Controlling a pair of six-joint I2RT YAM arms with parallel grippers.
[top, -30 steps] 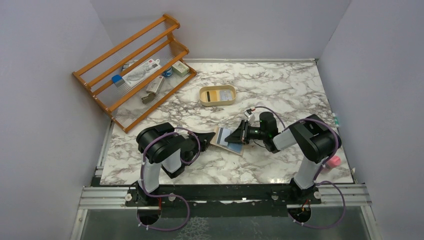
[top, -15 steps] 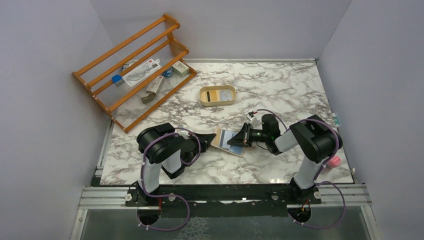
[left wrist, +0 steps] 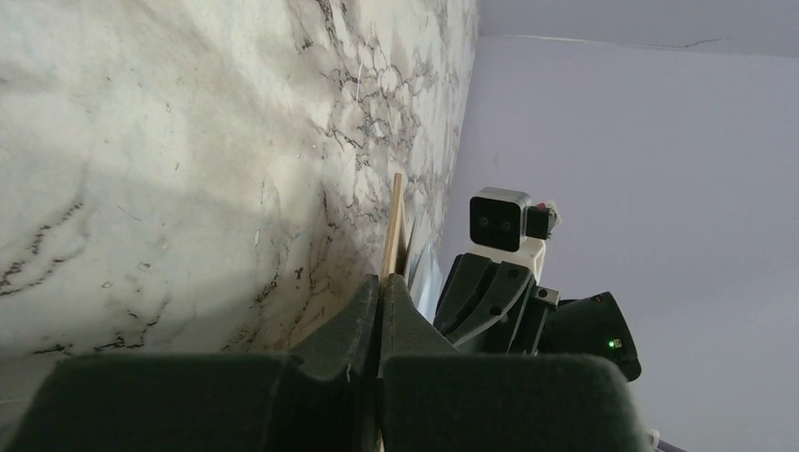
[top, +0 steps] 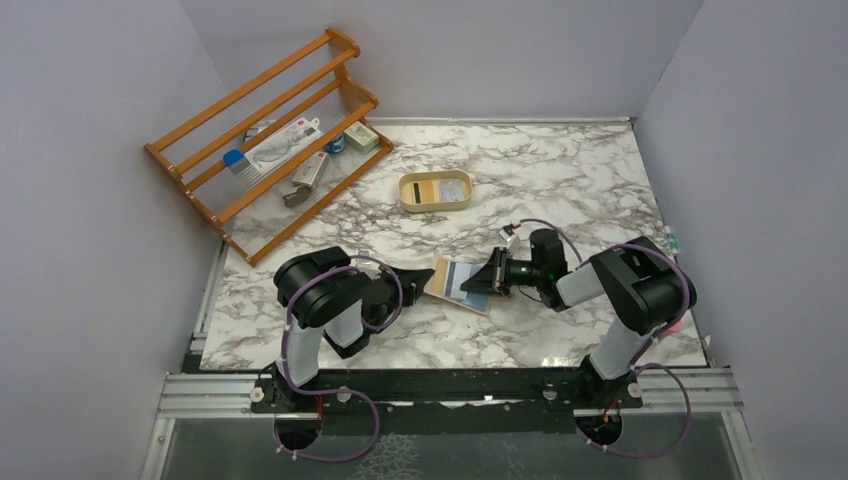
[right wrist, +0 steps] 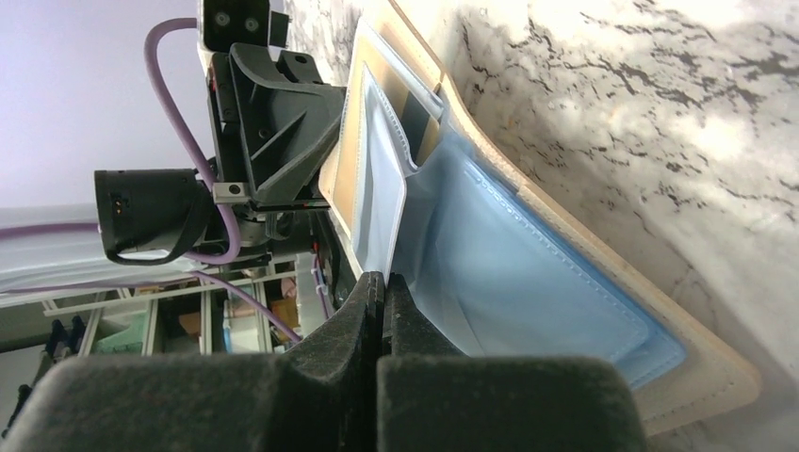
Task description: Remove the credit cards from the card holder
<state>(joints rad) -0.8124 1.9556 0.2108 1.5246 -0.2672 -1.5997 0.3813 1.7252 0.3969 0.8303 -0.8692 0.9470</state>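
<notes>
On the bench (top: 560,170), mid-width toward the near edge, the card holder (top: 455,290) lies open. My left fingers (left wrist: 363,311) are clamped on its tan edge. The right fingers (right wrist: 363,306) are pressed together at the edge of the pale blue pocket flap, and I can't tell if they've got it. Worry: a pull just slips off, or drags the whole wallet.

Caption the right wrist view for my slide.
Right jaws shut at pale blue pocket flap inside open, blue-lined tan leather wallet.
</notes>
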